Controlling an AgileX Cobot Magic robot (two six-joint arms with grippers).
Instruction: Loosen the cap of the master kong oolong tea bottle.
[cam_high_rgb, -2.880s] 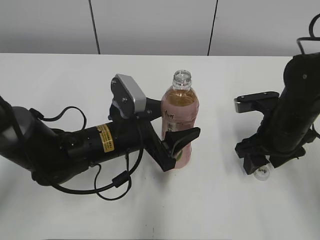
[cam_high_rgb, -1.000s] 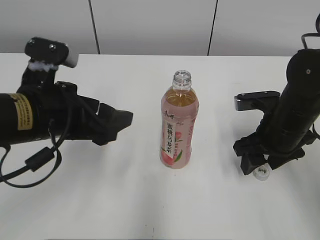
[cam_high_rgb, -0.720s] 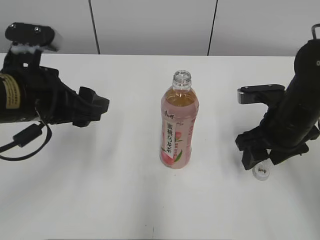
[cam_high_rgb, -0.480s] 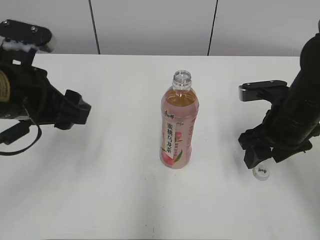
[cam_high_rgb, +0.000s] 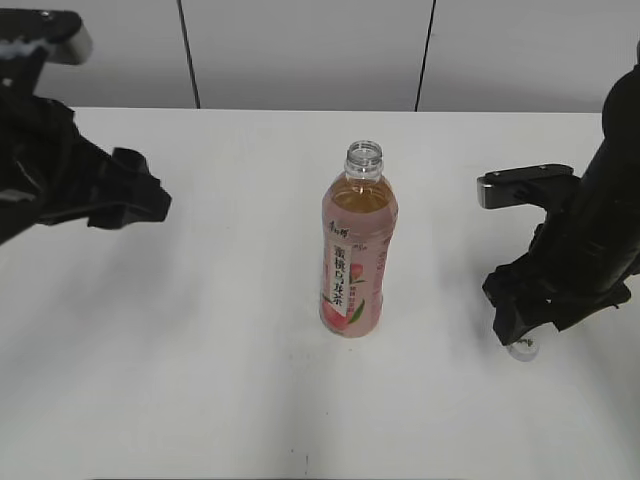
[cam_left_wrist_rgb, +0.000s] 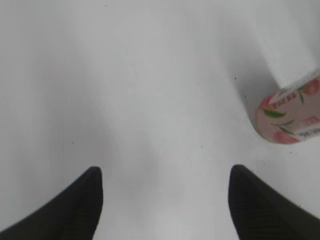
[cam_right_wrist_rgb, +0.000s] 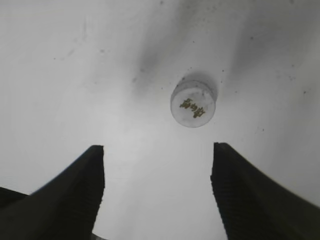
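Observation:
The master kong oolong tea bottle (cam_high_rgb: 354, 255) stands upright at the table's middle with its neck open and no cap on it. Its pink base shows at the right edge of the left wrist view (cam_left_wrist_rgb: 290, 117). The cap (cam_right_wrist_rgb: 193, 103) lies loose on the table, logo up, beyond my right gripper (cam_right_wrist_rgb: 157, 150), which is open and empty above it. In the exterior view the cap (cam_high_rgb: 522, 348) peeks out under the right gripper (cam_high_rgb: 525, 320). My left gripper (cam_left_wrist_rgb: 165, 172) is open and empty, far left of the bottle (cam_high_rgb: 130, 190).
The white table (cam_high_rgb: 200, 380) ends at a grey panelled wall (cam_high_rgb: 300, 50) behind. Small dark specks mark the table surface near the cap.
My left arm has let go of the bottle and drawn back up and to the far left. My right gripper has lifted slightly off the cap, which stays on the table.

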